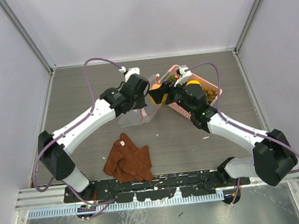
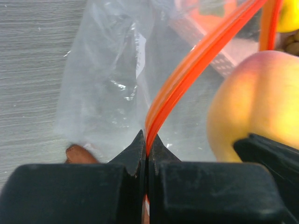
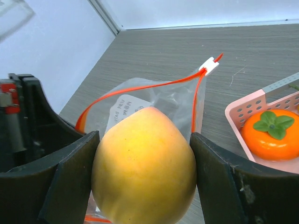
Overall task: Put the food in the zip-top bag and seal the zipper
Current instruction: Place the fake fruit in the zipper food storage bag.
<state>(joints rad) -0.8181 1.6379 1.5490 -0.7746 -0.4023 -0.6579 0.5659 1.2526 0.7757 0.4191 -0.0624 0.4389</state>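
Grey wood-grain table (image 1: 84, 97) is carrying a pink plastic lattice basket (image 3: 243, 109). Clear thin plastic zip-top bag (image 3: 173, 100) is standing open-mouthed just beside it. Right gripper (image 3: 145, 172) is clamping a yellow-orange round toy fruit (image 3: 142, 154) at the bag's mouth. Left gripper (image 2: 147, 142) — fingers together — is pinching the narrow orange-red zipper strip (image 2: 187, 70).

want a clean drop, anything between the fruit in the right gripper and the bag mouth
Nothing. In the right wrist view the yellow-orange fruit in the right gripper hangs right at the open mouth of the zip-top bag.
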